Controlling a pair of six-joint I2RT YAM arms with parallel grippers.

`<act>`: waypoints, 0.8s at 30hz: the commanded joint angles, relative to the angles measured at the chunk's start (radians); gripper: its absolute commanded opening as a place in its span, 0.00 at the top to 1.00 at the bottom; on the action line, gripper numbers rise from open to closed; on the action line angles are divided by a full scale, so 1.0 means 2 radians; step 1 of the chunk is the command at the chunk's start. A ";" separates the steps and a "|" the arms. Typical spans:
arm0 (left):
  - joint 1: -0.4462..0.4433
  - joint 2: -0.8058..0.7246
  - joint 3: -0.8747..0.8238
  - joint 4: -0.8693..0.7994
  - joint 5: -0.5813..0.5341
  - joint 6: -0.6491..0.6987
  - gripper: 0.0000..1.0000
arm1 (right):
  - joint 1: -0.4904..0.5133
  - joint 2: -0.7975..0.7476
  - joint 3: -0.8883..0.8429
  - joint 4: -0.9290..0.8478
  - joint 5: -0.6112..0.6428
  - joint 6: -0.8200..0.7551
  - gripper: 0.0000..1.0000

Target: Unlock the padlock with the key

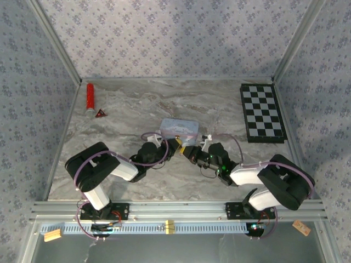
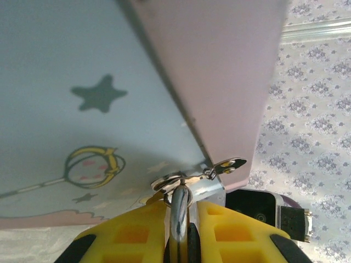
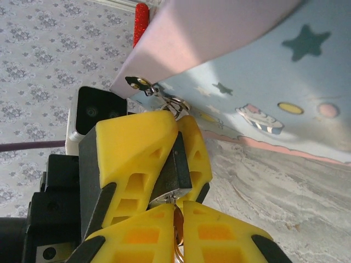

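Note:
The small black padlock is pinched between the yellow fingers of my left gripper, which is shut on it. Its metal shackle runs up through the ring of the pastel tin's hasp. My right gripper is shut on the thin brownish key, whose tip meets the underside of the padlock body. In the top view the left gripper and right gripper meet tip to tip just in front of the tin.
A red cylinder and a small red triangle lie at the back left. A checkerboard lies at the back right. Patterned walls close in the table's left, back and right sides.

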 commanded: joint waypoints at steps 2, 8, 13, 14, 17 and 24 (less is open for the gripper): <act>-0.011 0.001 0.013 0.022 0.022 0.002 1.00 | -0.012 0.014 0.035 0.034 -0.016 0.006 0.90; -0.005 -0.002 0.005 0.011 0.016 0.008 1.00 | -0.022 0.005 0.036 -0.008 -0.011 -0.002 0.79; 0.011 -0.003 -0.001 -0.014 0.018 0.001 1.00 | -0.033 -0.040 0.025 -0.078 -0.007 -0.023 0.57; 0.015 -0.006 -0.002 -0.026 0.019 -0.005 1.00 | -0.034 -0.058 0.025 -0.102 -0.005 -0.030 0.53; 0.032 -0.011 0.000 -0.067 0.043 -0.041 1.00 | -0.035 -0.124 0.044 -0.240 0.016 -0.076 0.42; 0.042 -0.075 0.017 -0.233 0.048 -0.042 1.00 | -0.018 -0.259 0.056 -0.382 0.121 -0.212 0.33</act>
